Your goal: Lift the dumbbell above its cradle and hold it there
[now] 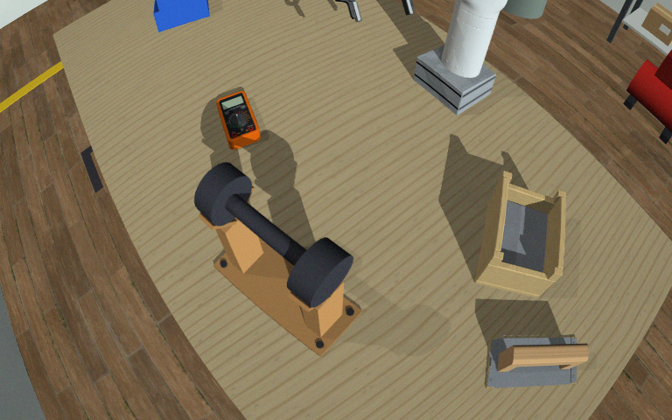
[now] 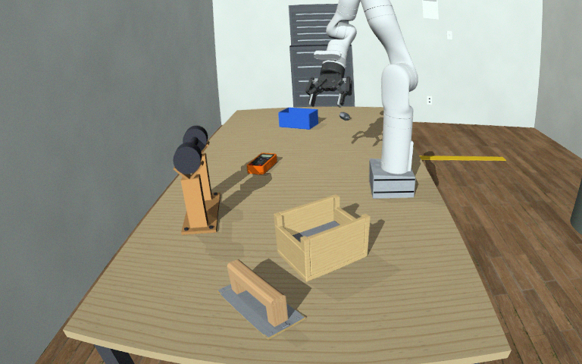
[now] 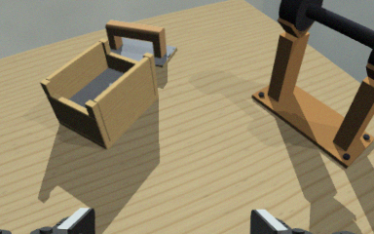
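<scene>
Two fingers spread fully wide, nothing between them: our tool (image 2: 329,92) hangs high over the far end of the table (image 2: 375,288), released and holding nothing. Closest below it we have a blue bin (image 2: 298,117) and a small dark object (image 2: 344,116) we cannot identify. Farther out from the tool lies an orange multimeter (image 2: 261,162), then the open wooden crate (image 2: 321,243) and a wooden handle on a grey plate (image 2: 258,293).

And the prize, well apart from the tool: the dumbbell (image 1: 272,240) sits across its orange cradle (image 1: 277,291), a dark weight resting on each of the two uprights, the bar free between them. From the wrist view we see the cradle ahead and off to one side, the bar (image 3: 342,23) exposed between the posts.

We judge the reach has not begun. To do it well, we would turn the fingers crosswise to the bar, come down at its middle between the uprights, and clamp there, so the weights balance and the lift goes straight up without tilting or catching the cradle.
</scene>
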Robot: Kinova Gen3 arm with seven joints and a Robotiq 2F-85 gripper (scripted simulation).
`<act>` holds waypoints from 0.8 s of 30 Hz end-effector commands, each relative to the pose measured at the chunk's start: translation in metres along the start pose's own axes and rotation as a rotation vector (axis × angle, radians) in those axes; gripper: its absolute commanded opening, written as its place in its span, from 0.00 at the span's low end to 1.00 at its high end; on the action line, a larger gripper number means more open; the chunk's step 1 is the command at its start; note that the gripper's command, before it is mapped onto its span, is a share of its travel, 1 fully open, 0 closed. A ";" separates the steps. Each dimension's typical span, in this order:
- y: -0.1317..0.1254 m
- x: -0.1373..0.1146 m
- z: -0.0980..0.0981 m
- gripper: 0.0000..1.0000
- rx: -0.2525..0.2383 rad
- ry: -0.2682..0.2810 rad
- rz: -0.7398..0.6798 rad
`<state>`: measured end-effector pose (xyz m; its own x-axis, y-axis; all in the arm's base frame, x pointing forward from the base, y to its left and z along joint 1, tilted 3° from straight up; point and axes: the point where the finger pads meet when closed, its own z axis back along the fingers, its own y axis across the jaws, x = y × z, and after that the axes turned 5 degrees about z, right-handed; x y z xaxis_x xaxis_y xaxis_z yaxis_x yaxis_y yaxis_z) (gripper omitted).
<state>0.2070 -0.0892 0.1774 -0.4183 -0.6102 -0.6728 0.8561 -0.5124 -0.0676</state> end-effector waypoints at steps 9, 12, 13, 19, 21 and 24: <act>0.000 0.000 0.000 1.00 0.001 0.000 0.001; 0.000 0.000 0.000 1.00 0.001 0.000 0.001; 0.000 0.000 0.000 1.00 0.001 0.000 0.001; 0.000 0.000 0.000 1.00 0.001 0.000 0.001; 0.001 0.000 0.000 1.00 0.000 -0.001 0.001; 0.002 -0.002 -0.001 1.00 -0.002 -0.006 0.005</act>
<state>0.2080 -0.0893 0.1772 -0.4198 -0.6112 -0.6709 0.8558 -0.5128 -0.0682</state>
